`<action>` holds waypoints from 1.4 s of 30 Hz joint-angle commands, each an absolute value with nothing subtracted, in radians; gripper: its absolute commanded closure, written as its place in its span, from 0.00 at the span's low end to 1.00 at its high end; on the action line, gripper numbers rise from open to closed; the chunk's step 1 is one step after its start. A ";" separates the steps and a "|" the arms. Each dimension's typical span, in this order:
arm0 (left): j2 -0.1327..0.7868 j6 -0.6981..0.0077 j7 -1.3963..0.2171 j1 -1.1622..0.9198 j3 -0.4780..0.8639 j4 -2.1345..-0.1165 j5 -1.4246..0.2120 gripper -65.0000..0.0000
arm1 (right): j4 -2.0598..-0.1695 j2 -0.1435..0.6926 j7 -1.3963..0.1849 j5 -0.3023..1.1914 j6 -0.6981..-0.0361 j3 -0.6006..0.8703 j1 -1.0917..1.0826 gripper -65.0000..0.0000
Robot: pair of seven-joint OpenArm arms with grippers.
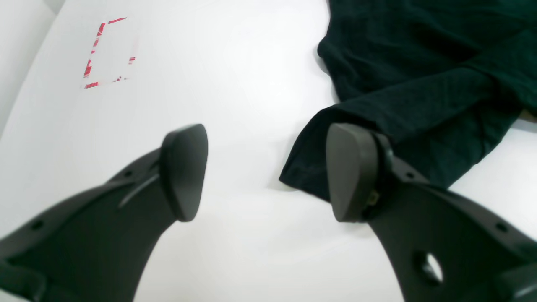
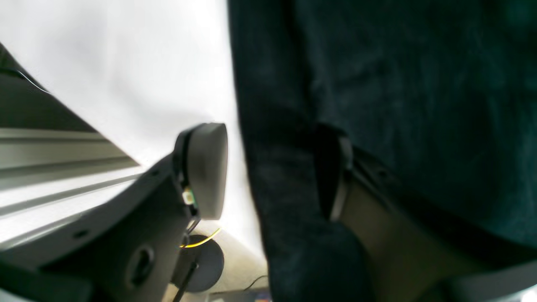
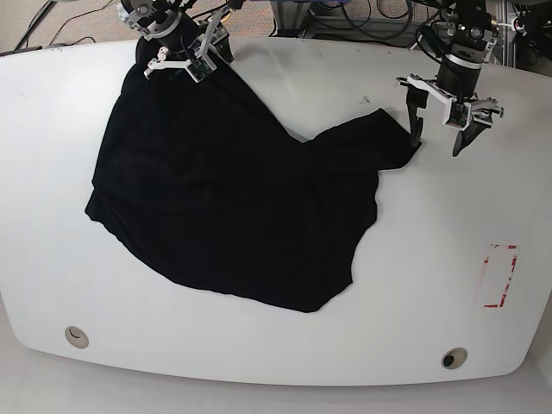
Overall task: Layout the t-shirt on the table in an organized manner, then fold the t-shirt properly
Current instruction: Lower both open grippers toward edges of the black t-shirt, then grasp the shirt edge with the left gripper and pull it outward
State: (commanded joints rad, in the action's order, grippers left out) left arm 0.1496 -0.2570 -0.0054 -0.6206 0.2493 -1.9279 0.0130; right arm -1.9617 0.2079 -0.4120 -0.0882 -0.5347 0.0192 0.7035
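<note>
The black t-shirt (image 3: 224,190) lies wrinkled and uneven over the left and middle of the white table (image 3: 414,259), with one sleeve reaching toward the upper right. My left gripper (image 3: 438,142) stands open at that sleeve's tip. In the left wrist view the left gripper (image 1: 268,172) has one finger over the edge of the t-shirt (image 1: 419,84) and the other over bare table (image 1: 235,84). My right gripper (image 3: 177,69) is at the shirt's far left corner. In the right wrist view the right gripper (image 2: 268,167) is open, with a fold of the t-shirt (image 2: 419,84) between its fingers.
A red tape rectangle (image 3: 498,276) marks the table's right side, also in the left wrist view as the red tape rectangle (image 1: 110,52). Two round holes (image 3: 76,335) (image 3: 454,357) sit near the front edge. Cables (image 3: 345,17) run behind the table. A metal rail (image 2: 50,167) is beside the right gripper.
</note>
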 joint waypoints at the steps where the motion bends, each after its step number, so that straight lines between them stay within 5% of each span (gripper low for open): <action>1: 0.150 -0.257 -0.005 -0.621 0.249 -1.928 0.013 0.35 | -1.962 0.208 -0.412 -0.088 -0.535 0.019 0.704 0.51; 32: 0.150 -0.257 -0.005 -0.621 0.254 -1.928 0.013 0.35 | -1.804 0.236 -0.338 -0.079 -0.533 0.113 0.661 0.53; 35: 0.150 -0.257 -0.005 -0.621 0.254 -1.928 0.013 0.35 | -1.804 0.236 -0.338 -0.079 -0.535 0.127 0.656 0.64; 39: 0.150 -0.257 -0.005 -0.621 0.252 -1.928 0.013 0.35 | -1.804 0.237 -0.341 -0.079 -0.535 0.131 0.636 1.00; 42: 0.150 -0.257 -0.005 -0.621 0.252 -1.928 0.013 0.35 | -1.805 0.236 -0.341 -0.079 -0.535 0.131 0.633 0.99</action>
